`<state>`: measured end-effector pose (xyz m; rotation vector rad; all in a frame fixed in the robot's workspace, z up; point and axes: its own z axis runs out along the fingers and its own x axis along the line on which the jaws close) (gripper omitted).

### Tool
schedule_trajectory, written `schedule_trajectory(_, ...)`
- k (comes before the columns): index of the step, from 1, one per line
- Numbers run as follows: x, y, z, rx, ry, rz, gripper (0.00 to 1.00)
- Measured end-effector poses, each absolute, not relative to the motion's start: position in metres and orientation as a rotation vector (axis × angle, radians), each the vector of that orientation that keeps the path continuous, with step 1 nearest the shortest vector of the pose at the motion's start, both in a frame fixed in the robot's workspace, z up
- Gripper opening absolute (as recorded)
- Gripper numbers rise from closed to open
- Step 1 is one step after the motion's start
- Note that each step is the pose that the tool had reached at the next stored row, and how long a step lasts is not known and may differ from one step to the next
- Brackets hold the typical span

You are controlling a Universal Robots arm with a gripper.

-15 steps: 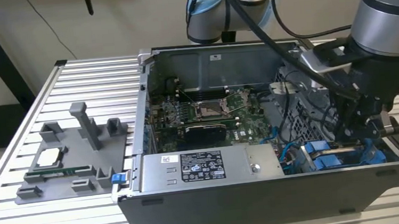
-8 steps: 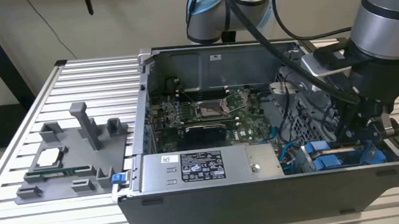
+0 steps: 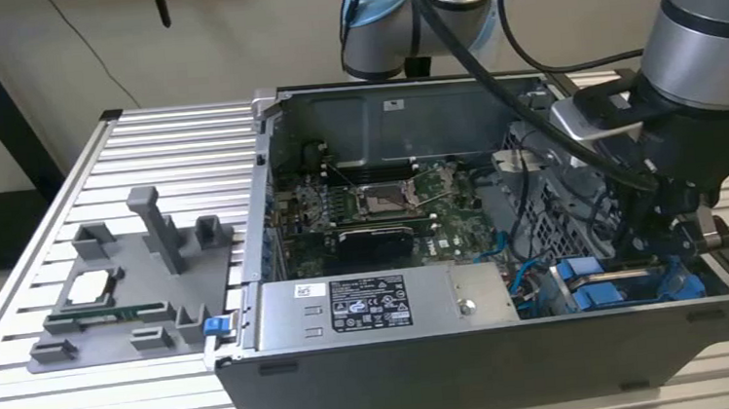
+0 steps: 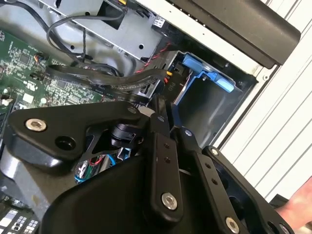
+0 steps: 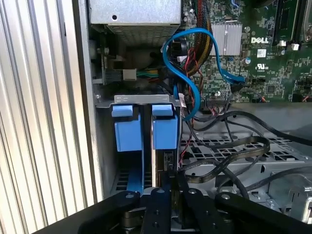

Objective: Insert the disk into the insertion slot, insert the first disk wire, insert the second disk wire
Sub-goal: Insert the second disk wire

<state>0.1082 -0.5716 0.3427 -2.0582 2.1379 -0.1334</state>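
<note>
The disk (image 5: 165, 157) stands on edge in its blue carrier (image 5: 164, 130), partly down in the insertion slot (image 5: 141, 100), a grey metal bay at the case's front corner on the exterior view's right. My gripper (image 5: 171, 184) comes down from above with its black fingers (image 5: 158, 204) shut on the disk's upper edge. The exterior view shows the gripper (image 3: 649, 258) low over the blue carriers (image 3: 593, 289). A blue wire (image 5: 195, 58) loops loose beside the bay. A black connector on red and black wires (image 4: 170, 85) hangs near the gripper (image 4: 163, 111).
A second blue carrier (image 5: 127, 129) fills the neighbouring bay place. Black flat cables (image 5: 229, 156) lie over the perforated cage. The power-supply box (image 3: 373, 306) and motherboard (image 3: 378, 203) sit inside the case. A grey fixture (image 3: 137, 291) stands on the slatted table at the exterior view's left.
</note>
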Motion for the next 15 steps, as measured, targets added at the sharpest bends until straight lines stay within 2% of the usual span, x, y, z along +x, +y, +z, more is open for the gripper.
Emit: schedule_trajectory(15, 0.1081, -0.5732, 0.3402, -2.047, 2.128, -0.125, 0.00)
